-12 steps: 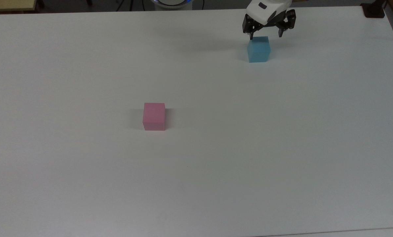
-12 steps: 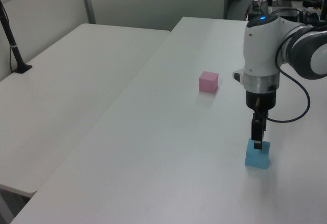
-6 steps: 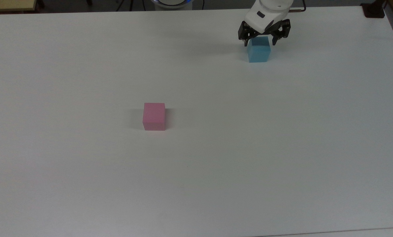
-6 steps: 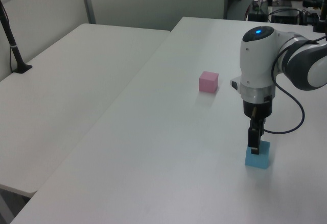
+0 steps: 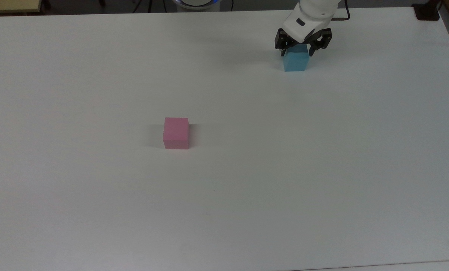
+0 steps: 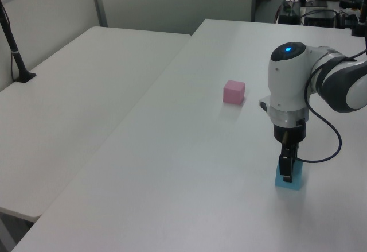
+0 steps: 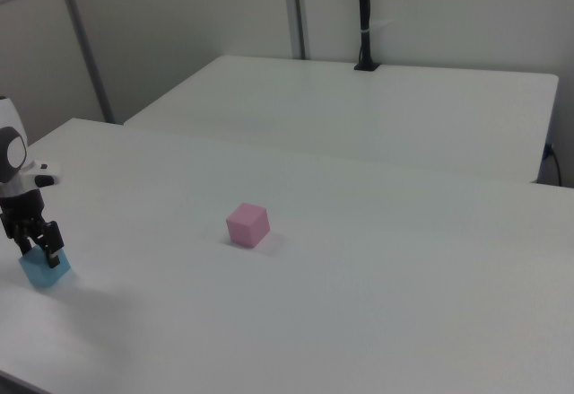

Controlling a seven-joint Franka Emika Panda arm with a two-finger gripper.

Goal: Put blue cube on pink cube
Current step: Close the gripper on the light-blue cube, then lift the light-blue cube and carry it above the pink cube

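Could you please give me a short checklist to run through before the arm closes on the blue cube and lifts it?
1. Gripper is down around the blue cube, one finger on each side in the top view: ok.
2. Jaws stand open, not yet closed on the cube: ok for closing now.
3. Blue cube sits flat on the table, not tilted: ok.
4. Fingers are low enough on the cube's sides for a firm hold: cannot tell.
5. Pink cube stands alone with its top face bare, ready to take the blue one: ok.
6. Table between the two cubes has nothing in the way: ok.
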